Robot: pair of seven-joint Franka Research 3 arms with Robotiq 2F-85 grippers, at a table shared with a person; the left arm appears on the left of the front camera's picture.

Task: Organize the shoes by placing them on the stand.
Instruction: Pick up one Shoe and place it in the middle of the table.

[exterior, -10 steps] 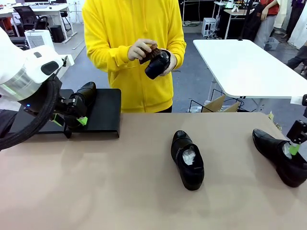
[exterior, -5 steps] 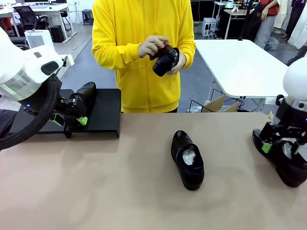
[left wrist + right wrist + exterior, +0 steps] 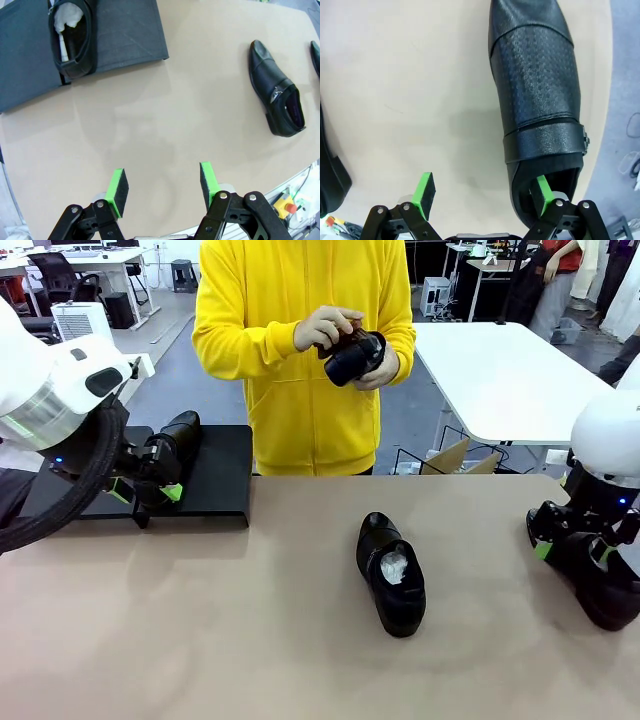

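A low, matte black rectangular stand (image 3: 222, 475) sits at the far left of the tan table (image 3: 200, 640), with its front edge towards the robot. The shoe on the stand (image 3: 180, 432), a glossy black leather dress shoe stuffed with white paper, occupies the middle part. The platform surface to its right lies bare up to the right edge.

The left gripper (image 3: 163, 184) hovers just in front of the stand's front edge. Its green pads are spread apart with only bare tabletop between them.

The middle shoe (image 3: 392, 575), of the same black leather with white paper in its opening, lies at the table's centre. It is well apart from the stand and from the other shoes, with open table on every side.

The right-hand shoe (image 3: 535, 90), black with a buckled strap, lies close along the table's right edge, where grey floor shows just past it. The right gripper (image 3: 484, 194) hangs over its heel end with jaws spread wide. One green pad (image 3: 542, 192) dips into the shoe's opening and the other stands outside over the table. The shoe's side wall is between them but is not pinched.

At the far side a person in a yellow hooded top (image 3: 290, 390) holds the fourth shoe (image 3: 352, 358), also glossy black, in both hands (image 3: 325, 328) at chest height, behind the table's far edge. A white table (image 3: 510, 380) stands behind to the right.
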